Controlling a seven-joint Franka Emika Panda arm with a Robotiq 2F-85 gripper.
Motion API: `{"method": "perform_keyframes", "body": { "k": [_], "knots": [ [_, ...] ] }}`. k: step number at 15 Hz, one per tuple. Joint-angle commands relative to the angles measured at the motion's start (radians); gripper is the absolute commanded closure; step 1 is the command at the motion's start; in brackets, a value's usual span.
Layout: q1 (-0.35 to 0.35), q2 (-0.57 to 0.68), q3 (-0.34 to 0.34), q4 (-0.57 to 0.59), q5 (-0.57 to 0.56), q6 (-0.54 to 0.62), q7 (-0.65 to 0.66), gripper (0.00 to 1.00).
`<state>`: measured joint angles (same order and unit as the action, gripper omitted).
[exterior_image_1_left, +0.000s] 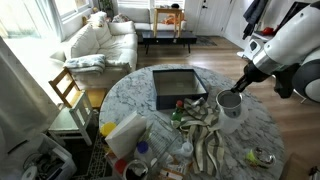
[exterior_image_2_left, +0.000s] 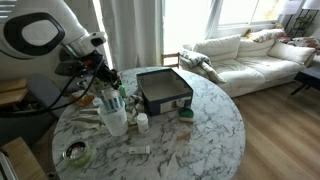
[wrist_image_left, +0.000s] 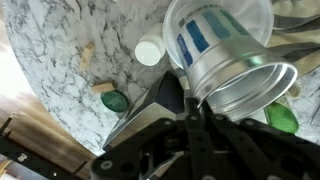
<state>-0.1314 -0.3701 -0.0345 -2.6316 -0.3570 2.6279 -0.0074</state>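
Note:
My gripper (wrist_image_left: 197, 104) is shut on the rim of a shiny metal cup (wrist_image_left: 240, 92). The cup with a blue label sits right against a clear plastic tub. In both exterior views the gripper (exterior_image_1_left: 234, 90) (exterior_image_2_left: 108, 84) hangs over the edge of a round marble table (exterior_image_1_left: 250, 135) (exterior_image_2_left: 210, 130), with the metal cup (exterior_image_1_left: 230, 103) just under it and the clear tub (exterior_image_2_left: 113, 118) below. A dark rectangular tray (exterior_image_1_left: 178, 86) (exterior_image_2_left: 164, 88) lies close beside them; its corner (wrist_image_left: 150, 105) shows in the wrist view.
A white lid (wrist_image_left: 148, 52), green caps (wrist_image_left: 115, 100), a striped cloth (exterior_image_1_left: 205, 138), a roll of tape (exterior_image_2_left: 77, 153) and small bottles litter the table. A wooden chair (exterior_image_1_left: 68, 90) stands at the table's edge and a white sofa (exterior_image_2_left: 250, 50) behind.

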Motion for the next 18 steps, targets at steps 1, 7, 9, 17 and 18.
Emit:
{"method": "perform_keyframes", "body": {
  "k": [1, 7, 9, 17, 18],
  "knots": [
    [-0.016, -0.045, 0.010, -0.024, -0.003, -0.028, 0.000, 0.99],
    [0.013, -0.127, -0.003, -0.013, 0.049, -0.056, -0.031, 0.99],
    [0.033, -0.165, -0.018, -0.015, 0.097, -0.067, -0.051, 0.99],
    [0.074, -0.279, -0.033, -0.042, 0.203, -0.186, -0.100, 0.99],
    [0.076, -0.288, -0.033, -0.049, 0.206, -0.193, -0.100, 0.99]
  ]
}}
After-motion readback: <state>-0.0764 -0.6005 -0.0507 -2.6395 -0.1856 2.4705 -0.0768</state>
